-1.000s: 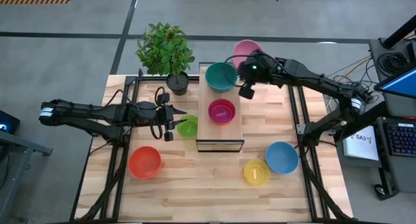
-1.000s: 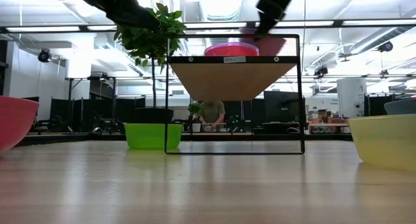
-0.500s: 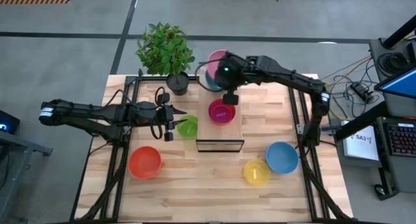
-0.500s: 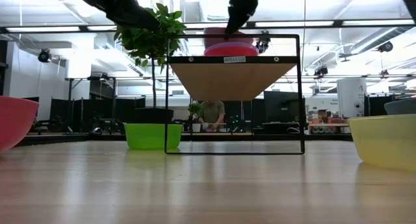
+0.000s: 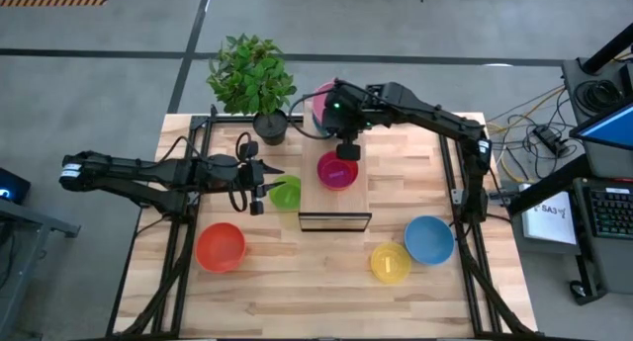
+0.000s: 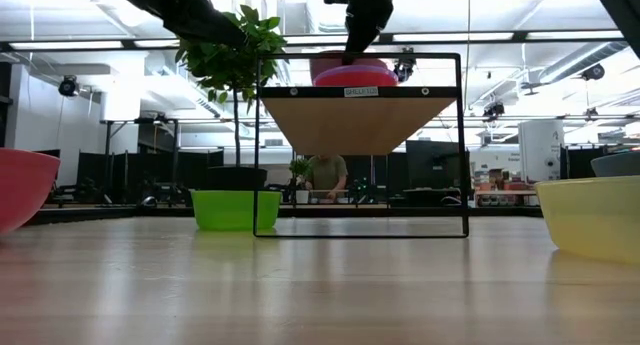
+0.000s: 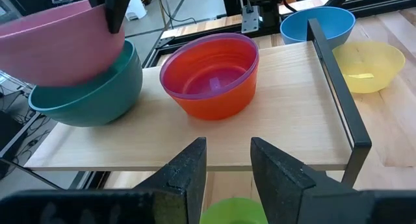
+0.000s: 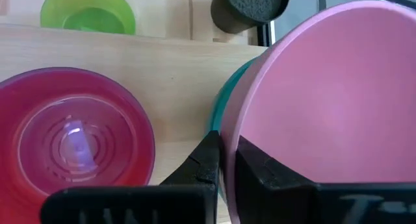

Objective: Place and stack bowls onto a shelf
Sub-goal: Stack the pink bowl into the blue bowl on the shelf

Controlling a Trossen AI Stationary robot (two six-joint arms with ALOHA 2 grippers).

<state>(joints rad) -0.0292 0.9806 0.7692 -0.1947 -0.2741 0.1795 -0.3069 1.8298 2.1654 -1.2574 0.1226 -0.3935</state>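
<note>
The right tool (image 8: 221,160) is pinched shut on the rim of the pink bowl (image 8: 325,107), one finger inside the wall and one outside; it holds the bowl tilted over the teal bowl (image 7: 97,87), which stands at the far end of the shelf (image 5: 307,188) — the pink one seems partly nested in it, though whether it has fully seated cannot be told. Beside the teal bowl on the same board sits a red bowl (image 7: 211,71) with a purple bowl (image 7: 170,81) inside it, already stacked.

The left tool (image 7: 227,162) hovers near the shelf's edge with its fingers parted and nothing between them, high above the green bowl (image 5: 285,192) on the surface. The orange bowl (image 5: 220,247), yellow bowl (image 5: 390,262) and blue bowl (image 5: 429,240) wait on the surface, the yellow and blue side by side, the orange well apart.

These bowls look like thin, smooth plastic; they are probably very light and stiff enough to hold shape, yet a wall may flex a little under a hard pinch. The glossy finish suggests they could slip or swing in a rim grip, as the pink one's tilt hints; a nested bowl may also slide or rock before it settles. The rim is the sensible place to take hold — a finger on each side of the wall, squeezed firmly but not hard; there is little risk of breakage, more of a bowl tipping off the shelf.
</note>
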